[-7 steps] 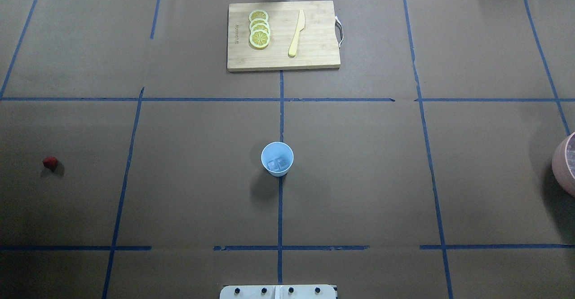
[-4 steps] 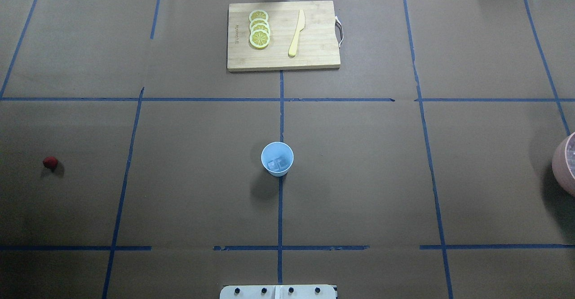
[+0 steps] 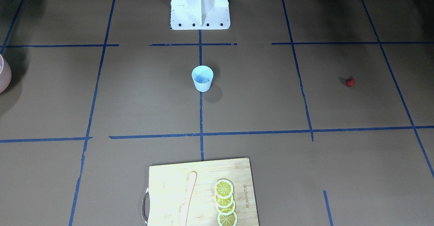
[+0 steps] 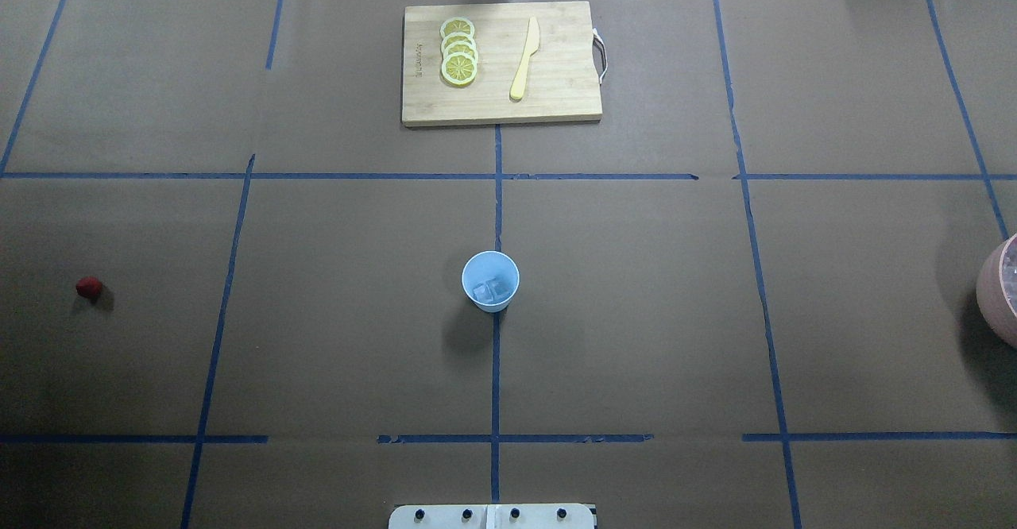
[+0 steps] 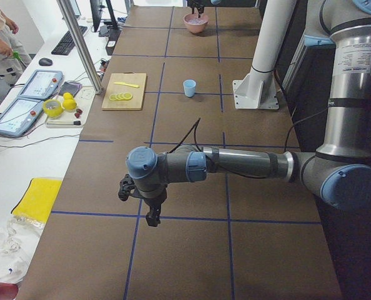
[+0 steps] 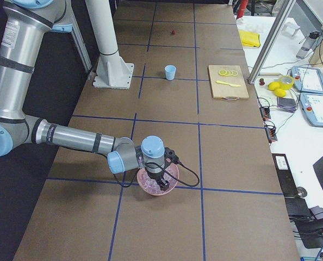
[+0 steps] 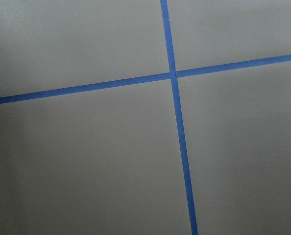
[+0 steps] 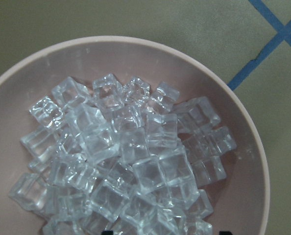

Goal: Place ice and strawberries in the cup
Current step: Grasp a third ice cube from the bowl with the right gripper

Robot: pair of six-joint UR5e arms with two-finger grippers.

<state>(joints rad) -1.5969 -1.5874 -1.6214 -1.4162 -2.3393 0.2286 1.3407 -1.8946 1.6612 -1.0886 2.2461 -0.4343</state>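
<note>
1. The light-blue cup (image 4: 490, 280) stands up straight in the middle of the brown table (image 4: 636, 314), right on a line of blue tape (image 4: 496, 370)
2. Some ice (image 4: 493, 291) lies at the bottom of the cup, and it looks like two clear cubes
3. The strawberry (image 4: 89, 288) is small and red. It lies all alone on the table, far from the cup, on the robot's left side
4. The pink bowl (image 8: 150, 58) sits near the table's end on the robot's right, well apart from the cup. A heap of ice cubes (image 8: 126, 156) lies in it
5. The right gripper (image 6: 160, 182) hangs right over the pink bowl and points down at the heap. In the right wrist view two dark fingertips (image 8: 107, 232) peek in at the bottom edge, far from each other, so this pincer is apart
6. The left gripper (image 5: 151, 215) hangs above the table at the robot's left end and points down, close to a tape line. It shows only in the side view, so I cannot tell if its pincer is apart or together
7. The left wrist view shows only brown table and two tape lines that cross
8. A wooden board (image 4: 556, 100) lies at the far side of the table, across from the robot. Four lemon slices (image 4: 459, 52) lie on it in a row, each partly on the next, and a yellow knife (image 4: 524, 59) lies beside them without touching
</note>
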